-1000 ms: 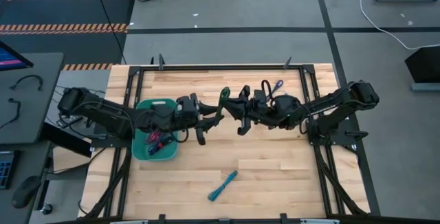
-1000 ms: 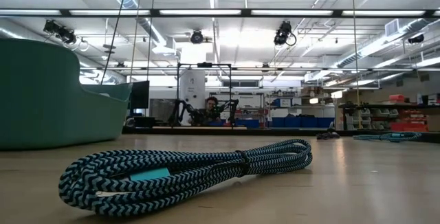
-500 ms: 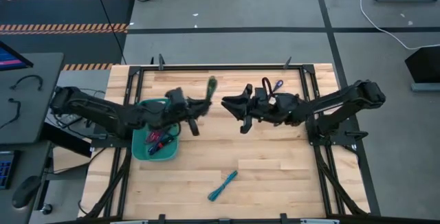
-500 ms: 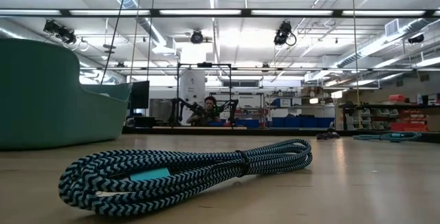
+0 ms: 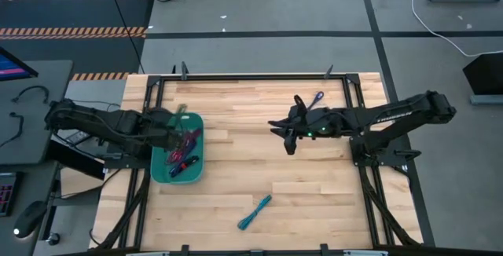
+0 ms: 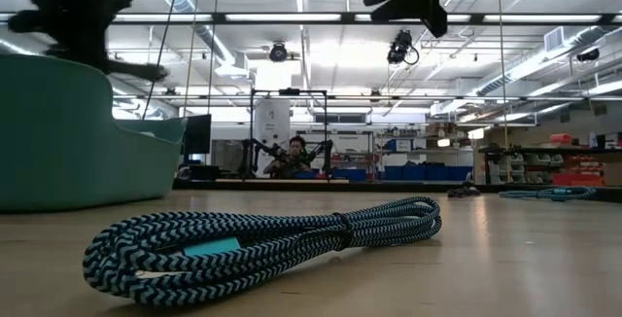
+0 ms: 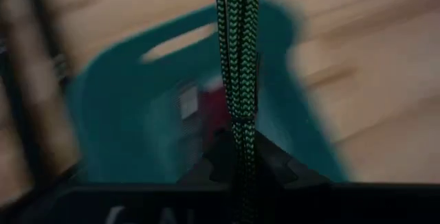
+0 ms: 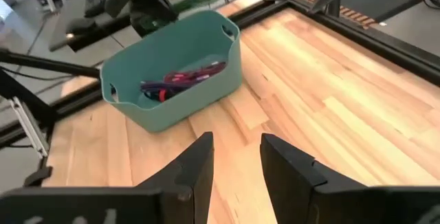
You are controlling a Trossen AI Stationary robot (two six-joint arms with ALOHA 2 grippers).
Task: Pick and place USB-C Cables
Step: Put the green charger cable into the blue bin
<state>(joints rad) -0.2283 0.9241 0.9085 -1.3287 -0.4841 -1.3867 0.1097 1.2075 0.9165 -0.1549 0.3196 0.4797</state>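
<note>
My left gripper [image 5: 178,124] is above the teal tray [image 5: 161,170] at the table's left and is shut on a green-black braided cable [image 7: 237,52]. Red, magenta and blue cables [image 5: 182,152] lie in the tray; they also show in the right wrist view [image 8: 182,80]. My right gripper [image 5: 281,134] is open and empty above the table's middle. A teal cable [image 5: 254,211] lies flat near the front edge, and it is close up in the low view [image 6: 262,239]. A purple-blue cable [image 5: 317,99] lies at the far side. My left gripper pinches the green-black cable [image 7: 242,138] between its two fingers. The doubled strands run straight out past the fingertips. The bundle is lifted clear, over the tray. The fingers hide how much of it lies behind them.
A black metal frame [image 5: 251,76] runs around the wooden table top. Bare wood lies between the tray and the right gripper. In the low view the tray's wall [image 6: 58,132] stands at the left. A person [image 6: 294,154] sits far off in the room beyond the table.
The two grippers were together at the table's middle with the green cable between them. My left gripper has carried that cable toward the table's left edge and down, to above the tray. My right gripper has drawn back a little toward the right edge.
</note>
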